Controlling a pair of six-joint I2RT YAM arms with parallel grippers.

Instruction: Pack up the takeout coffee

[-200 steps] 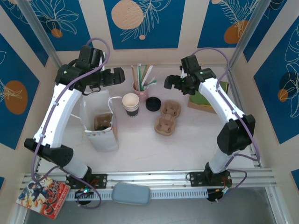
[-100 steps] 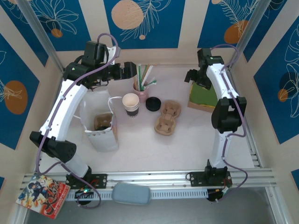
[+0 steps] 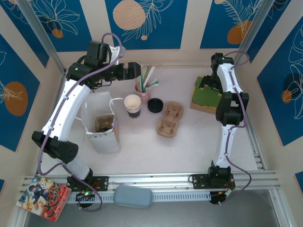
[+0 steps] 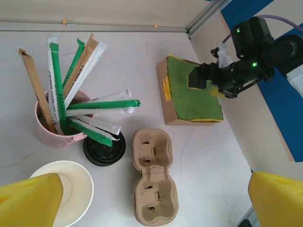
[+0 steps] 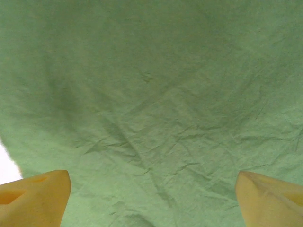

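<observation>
Down inside the bag, left of centre: what looks like the coffee, a dark round top against brown, too dim to be sure. Just right of the bag, an open cup; next to it a loose lid, then a two-well carrier. Behind the cup, a pink mug of wrapped straws.

Top view: bag mouth and both arms whole. Left gripper high over the straws, jaws spread wide, grasping nothing. Right gripper down over a green cloth on a flat box, far right.

Left wrist view: green, white and brown straw wrappers fanned out, bare inside of the open cup, both carrier wells vacant, yellow fingers at the lower corners.

Right wrist view: creased cloth close up, yellow fingers far apart, released, nothing between them.

White marbled table; cream walls with blue leaf-and-circle panels; metal rail along the near edge, with a comic and a grey-blue pad below it.
</observation>
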